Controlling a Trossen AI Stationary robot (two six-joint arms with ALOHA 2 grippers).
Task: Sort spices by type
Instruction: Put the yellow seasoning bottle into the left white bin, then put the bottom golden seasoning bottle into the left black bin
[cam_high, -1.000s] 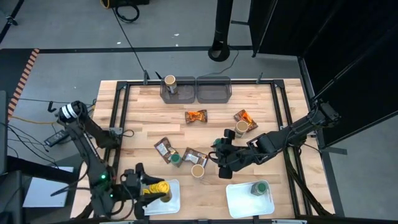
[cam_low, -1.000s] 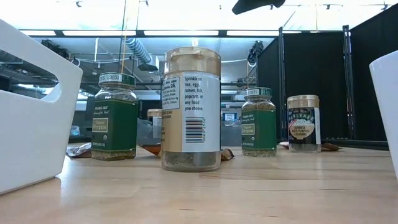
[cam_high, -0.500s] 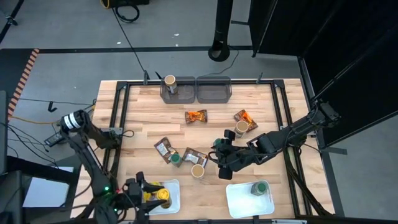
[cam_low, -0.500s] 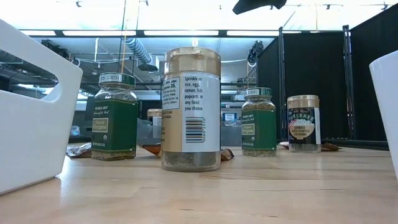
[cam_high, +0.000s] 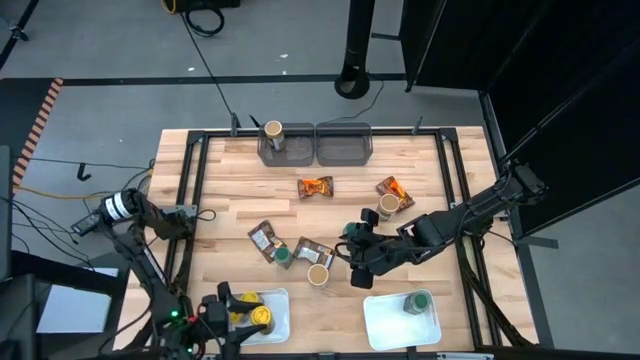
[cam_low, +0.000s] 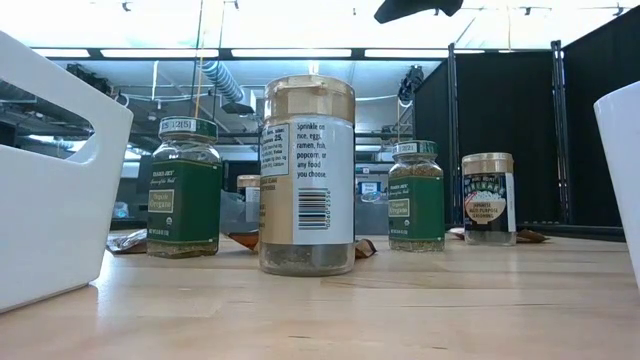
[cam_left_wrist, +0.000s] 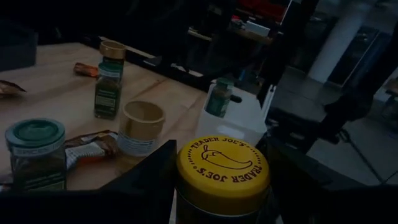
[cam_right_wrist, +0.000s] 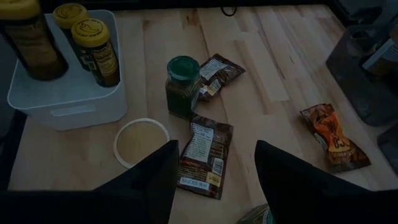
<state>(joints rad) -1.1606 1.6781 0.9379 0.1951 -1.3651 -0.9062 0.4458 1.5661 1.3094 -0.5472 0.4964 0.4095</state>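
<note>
Spices lie mid-surface (cam_high: 230, 215); left end effector (cam_high: 243, 312) pinches a yellow-lidded jar (cam_left_wrist: 222, 169) over the near-left tray (cam_high: 278, 318), right end effector (cam_high: 352, 262) spread.

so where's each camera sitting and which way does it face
High view: above the table, looking straight down; both arms show.
Low view: at table-top height, looking level at the tan-lid jar; an arm part shows at top.
Left wrist view: over the yellow-lid jar, own fingers beside it.
Right wrist view: looking down past own fingers at a brown packet.
Shared: left tray with yellow-lid jars shows in high and right wrist views.
</note>
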